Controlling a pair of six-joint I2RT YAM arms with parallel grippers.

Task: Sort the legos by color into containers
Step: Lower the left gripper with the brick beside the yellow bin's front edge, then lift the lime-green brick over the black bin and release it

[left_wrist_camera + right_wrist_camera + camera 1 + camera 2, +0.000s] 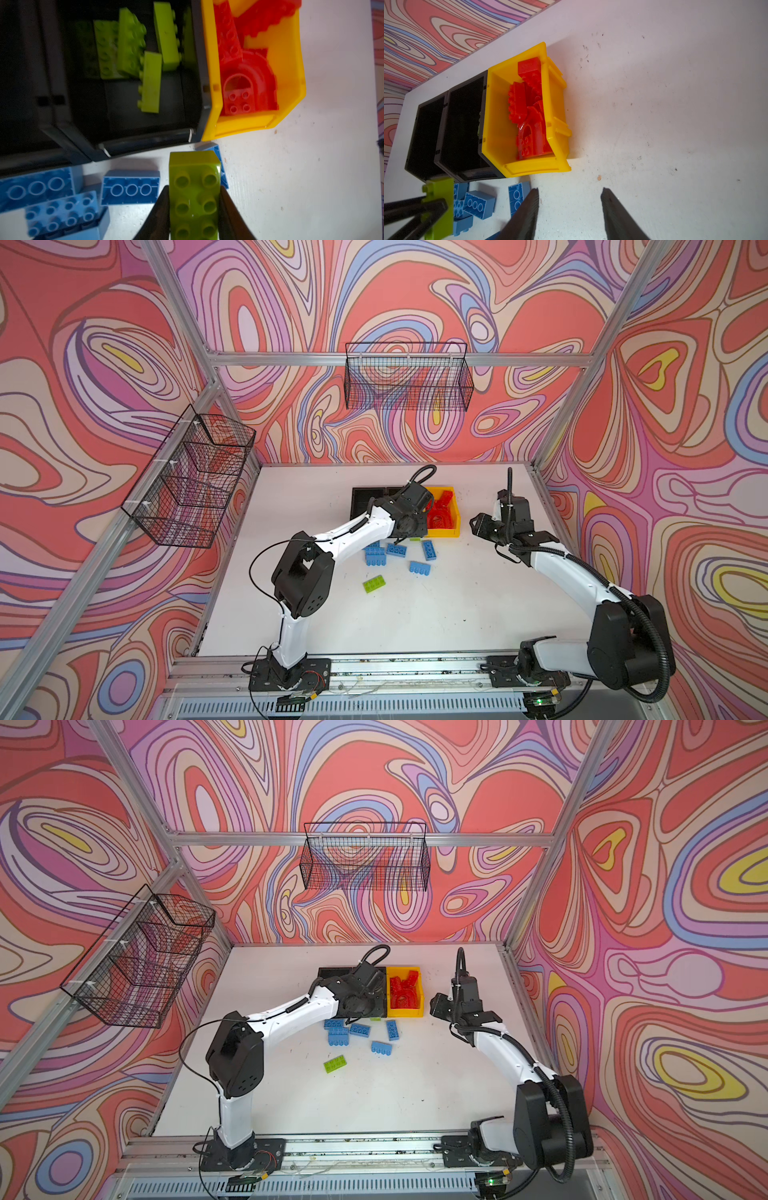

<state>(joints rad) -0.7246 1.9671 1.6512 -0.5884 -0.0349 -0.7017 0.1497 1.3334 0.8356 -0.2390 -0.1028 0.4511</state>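
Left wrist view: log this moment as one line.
left jaws: shut on lime green studded plastic brick | right jaws: open, empty | brick: outside black plastic bin

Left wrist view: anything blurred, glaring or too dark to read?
Left wrist view: lime green studded brick in the left gripper is soft-focused with glare; end black plastic bin is lost in shadow. Right wrist view: right gripper's fingers look soft.

No lettering, brand, number or sign is legible on the legos [194, 197], the containers [291, 62] or anywhere else.
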